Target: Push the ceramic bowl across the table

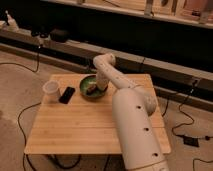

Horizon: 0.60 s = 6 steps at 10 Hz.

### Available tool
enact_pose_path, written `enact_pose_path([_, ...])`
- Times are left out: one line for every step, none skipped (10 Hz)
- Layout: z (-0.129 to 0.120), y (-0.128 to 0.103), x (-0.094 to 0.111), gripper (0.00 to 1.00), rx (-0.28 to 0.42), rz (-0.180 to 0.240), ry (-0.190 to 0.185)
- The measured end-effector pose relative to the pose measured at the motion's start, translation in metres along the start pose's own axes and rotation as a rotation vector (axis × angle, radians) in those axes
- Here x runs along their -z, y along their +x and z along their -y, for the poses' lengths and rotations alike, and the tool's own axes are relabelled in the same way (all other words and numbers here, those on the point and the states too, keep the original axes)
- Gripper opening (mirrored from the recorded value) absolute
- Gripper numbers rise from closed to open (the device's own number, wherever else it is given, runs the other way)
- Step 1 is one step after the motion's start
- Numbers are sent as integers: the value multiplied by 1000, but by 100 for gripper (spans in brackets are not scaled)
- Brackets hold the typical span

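High view from behind the robot's arm, angled down at the table (75, 127).

A single camera looks forward and down from near the robot's own body; the white arm (132, 120) fills the lower right foreground. The gripper (98, 89) sits at the ceramic bowl (90, 86) near the table's far edge, apparently at mid distance. Beyond runs a dark wall ledge (150, 55). No second view shares this scene.

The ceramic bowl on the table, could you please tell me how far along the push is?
Done: the tool has reached the ceramic bowl at its right side. In hand: the bowl sits near the far edge of the table, beside a black phone and a white cup. Left: pushing it on across the bare wood.
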Motion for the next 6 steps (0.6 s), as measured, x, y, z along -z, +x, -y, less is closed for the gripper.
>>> enact_pose_path([-9,0,0,0,-10,0,-10])
enact_pose_path([-21,0,0,0,-22,3,-21])
enact_pose_path([-32,-1,-1,0,-35,11,-30])
enact_pose_path([-36,-2,-2,0,-39,15,-35])
enact_pose_path([-36,-2,-1,2,-38,15,-36])
enact_pose_path([-36,-2,-2,10,-38,15,-36])
